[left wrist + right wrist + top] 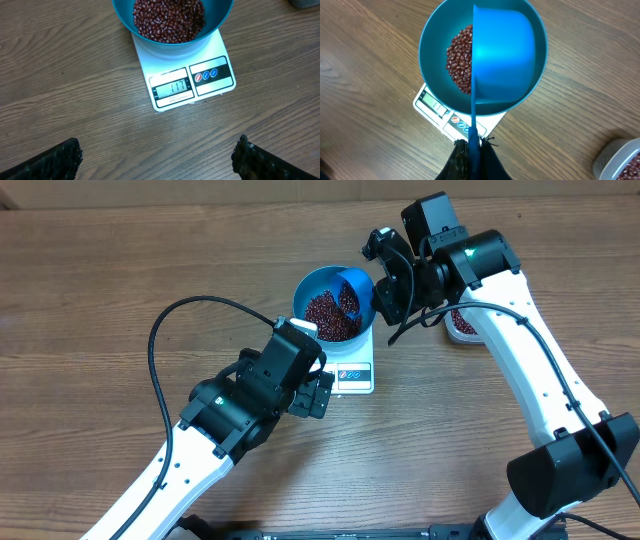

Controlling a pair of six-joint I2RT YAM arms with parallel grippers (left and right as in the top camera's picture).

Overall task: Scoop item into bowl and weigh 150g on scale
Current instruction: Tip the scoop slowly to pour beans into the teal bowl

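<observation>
The blue bowl [312, 285] stands on the white scale [352, 372], partly filled with red-brown beans [328, 315]. My right gripper [474, 150] is shut on the handle of a small blue scoop [505, 60], which hangs tipped on its side over the bowl's right half [432, 50]. Beans [462, 55] show to the left of the scoop. My left gripper [157, 160] hangs open above bare wood just in front of the scale [192, 82], and its fingers [55, 162] hold nothing. The display faces it, lit with digits. The bowl's wall [170, 50] and beans [167, 20] fill the top of that view.
A clear tub [462, 323] with more beans sits to the right of the scale, mostly behind my right arm; it also shows in the right wrist view as a tub corner [620, 160]. A black cable [160, 350] loops over the left arm.
</observation>
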